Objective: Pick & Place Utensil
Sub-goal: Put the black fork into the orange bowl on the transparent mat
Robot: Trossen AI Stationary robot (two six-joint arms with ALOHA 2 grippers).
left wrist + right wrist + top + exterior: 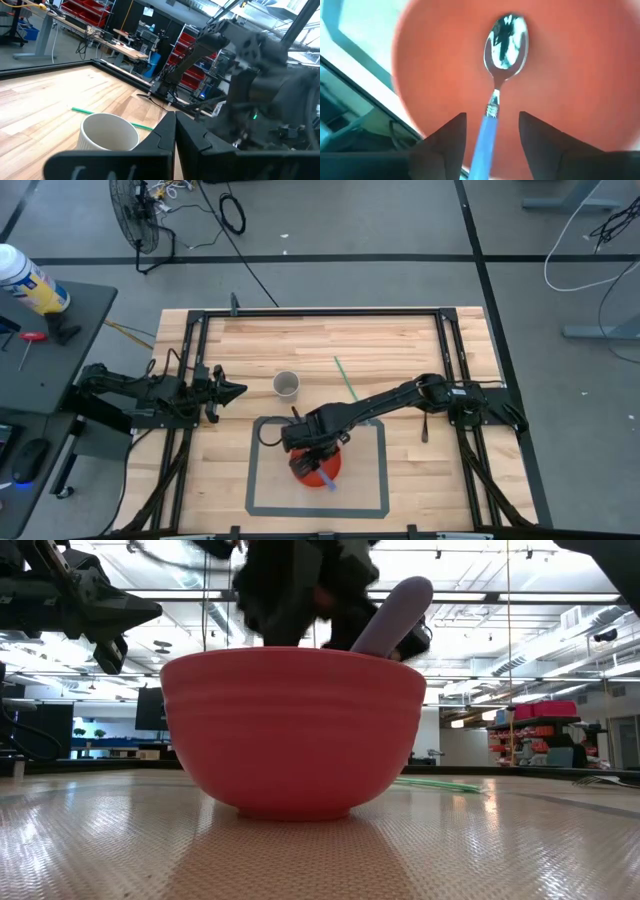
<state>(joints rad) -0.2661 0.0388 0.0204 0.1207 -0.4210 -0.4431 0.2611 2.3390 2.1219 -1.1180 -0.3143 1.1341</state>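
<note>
A red bowl (pixel 305 471) (pixel 300 730) stands inside a grey tape rectangle near the table's near edge. A spoon with a light blue handle (pixel 482 140) lies in it, its metal head (pixel 506 42) on the bowl's floor and its handle (pixel 395 615) leaning out over the rim. My right gripper (pixel 315 450) (pixel 490 135) hovers open just above the bowl, one finger on each side of the handle, apart from it. My left gripper (pixel 236 390) (pixel 175 132) is shut and waits at the table's left, pointing at a white cup (pixel 287 385).
The white cup (pixel 109 132) stands upright left of centre. A green straw (pixel 345 377) (pixel 435 783) lies on the wood beyond the bowl. A dark utensil (pixel 425 425) lies near the right arm's base. Black frame rails (pixel 320 313) border the table.
</note>
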